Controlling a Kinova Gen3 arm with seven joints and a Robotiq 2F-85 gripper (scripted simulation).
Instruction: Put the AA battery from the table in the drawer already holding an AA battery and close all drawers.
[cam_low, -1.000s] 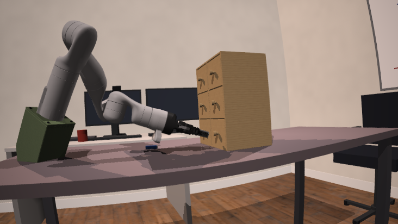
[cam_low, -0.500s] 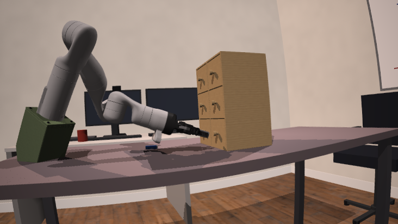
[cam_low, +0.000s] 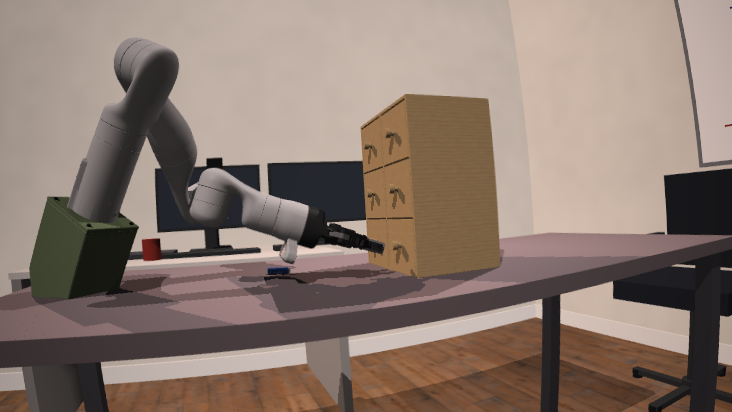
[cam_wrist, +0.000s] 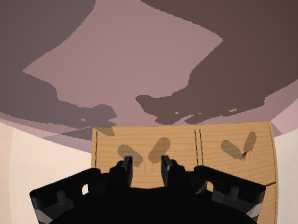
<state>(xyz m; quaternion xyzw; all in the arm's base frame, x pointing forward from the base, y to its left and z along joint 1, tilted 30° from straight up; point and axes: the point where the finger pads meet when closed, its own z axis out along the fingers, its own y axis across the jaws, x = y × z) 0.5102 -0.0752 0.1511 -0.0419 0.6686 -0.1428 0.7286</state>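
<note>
I have the jaws part-open, gripping nothing, short of a bottom drawer handle of the chest. The AA battery lies on the surface behind. Next, I judge, a short move forward to the handle.

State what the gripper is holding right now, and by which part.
Nothing. The black gripper stands partly open, its fingers short of a handle on the tan wooden chest's bottom row. The small blue battery lies on the table.
</note>
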